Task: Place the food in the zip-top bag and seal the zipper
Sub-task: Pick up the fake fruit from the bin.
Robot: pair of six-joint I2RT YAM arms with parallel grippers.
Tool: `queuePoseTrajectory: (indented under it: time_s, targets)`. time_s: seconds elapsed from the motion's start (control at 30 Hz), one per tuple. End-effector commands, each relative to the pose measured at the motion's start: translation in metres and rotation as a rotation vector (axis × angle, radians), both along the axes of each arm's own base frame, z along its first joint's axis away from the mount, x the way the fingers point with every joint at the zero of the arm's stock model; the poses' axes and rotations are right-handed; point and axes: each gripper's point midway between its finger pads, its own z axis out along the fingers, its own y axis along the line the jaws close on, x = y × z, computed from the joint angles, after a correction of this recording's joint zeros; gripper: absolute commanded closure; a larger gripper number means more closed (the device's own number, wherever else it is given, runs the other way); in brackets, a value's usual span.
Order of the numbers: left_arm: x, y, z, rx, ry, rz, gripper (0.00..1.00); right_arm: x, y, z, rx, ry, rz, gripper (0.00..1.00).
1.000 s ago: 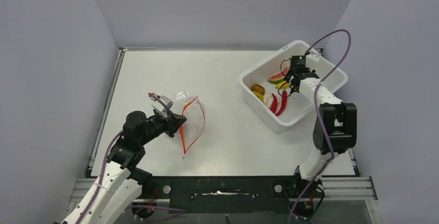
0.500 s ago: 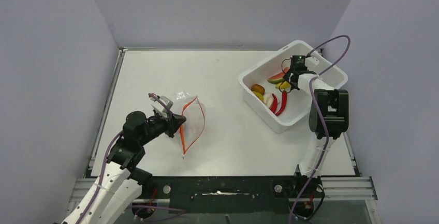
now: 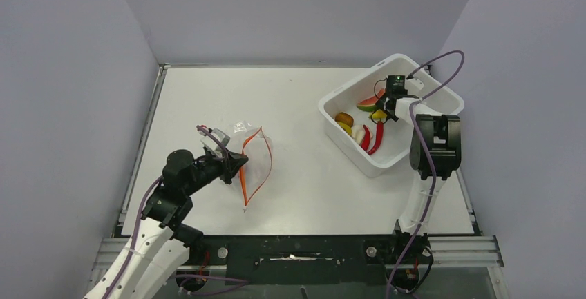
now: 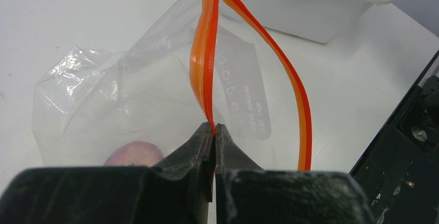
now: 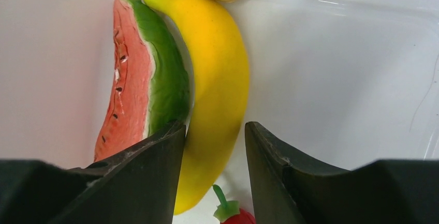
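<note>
The left gripper [image 4: 214, 131] is pinched closed on one strip of the zipper [image 4: 204, 53]. The other strip bows away to the right, leaving the mouth of the zip-top bag [image 4: 103, 94] open. A pinkish round piece [image 4: 134, 155] lies inside. A white bin [image 4: 321, 1] stands beyond on the table [image 4: 362, 69].

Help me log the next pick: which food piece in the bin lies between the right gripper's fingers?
The yellow banana: it alone lies between the right gripper's fingers. The watermelon slice lies beside it, outside one finger.

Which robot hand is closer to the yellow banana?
Right. The right gripper is down in the white bin, its fingers either side of the banana. The left gripper is far across the table, pinching the zipper of the bag.
</note>
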Motion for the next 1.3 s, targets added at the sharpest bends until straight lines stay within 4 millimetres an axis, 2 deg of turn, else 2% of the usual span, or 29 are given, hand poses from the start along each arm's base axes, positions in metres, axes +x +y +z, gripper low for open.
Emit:
queuePoseTrajectory:
  time_s: [0.0,0.13,0.27,0.37,0.63,1.0,1.1,1.27]
  targets:
    - [0.002,-0.002,0.014,-0.007,-0.058,-0.012,1.0,0.012,-0.01,0.001,-0.012,-0.024,-0.041,0.53]
    - [0.002,-0.002,0.013,-0.005,-0.058,-0.012,1.0,0.011,-0.012,0.0,-0.024,-0.012,-0.046,0.54]
    - [0.002,-0.002,0.013,-0.004,-0.06,-0.011,1.0,0.012,-0.013,0.002,-0.027,-0.006,-0.043,0.63]
    - [0.003,-0.002,0.013,-0.003,-0.06,-0.011,1.0,0.011,-0.012,0.011,-0.028,-0.023,-0.035,0.67]
    - [0.002,-0.003,0.012,-0.002,-0.054,-0.016,1.0,0.002,-0.011,0.05,-0.065,-0.091,0.001,0.73]
    - [0.004,-0.004,0.01,-0.02,-0.03,-0.009,1.0,-0.029,-0.018,0.089,-0.158,-0.134,0.025,0.75]
    - [0.003,-0.007,0.016,-0.06,-0.015,-0.008,1.0,-0.036,-0.019,0.108,-0.19,-0.167,0.043,0.76]
    - [0.002,-0.012,0.037,-0.175,0.015,0.013,1.0,-0.05,-0.015,0.152,-0.23,-0.248,0.099,0.77]
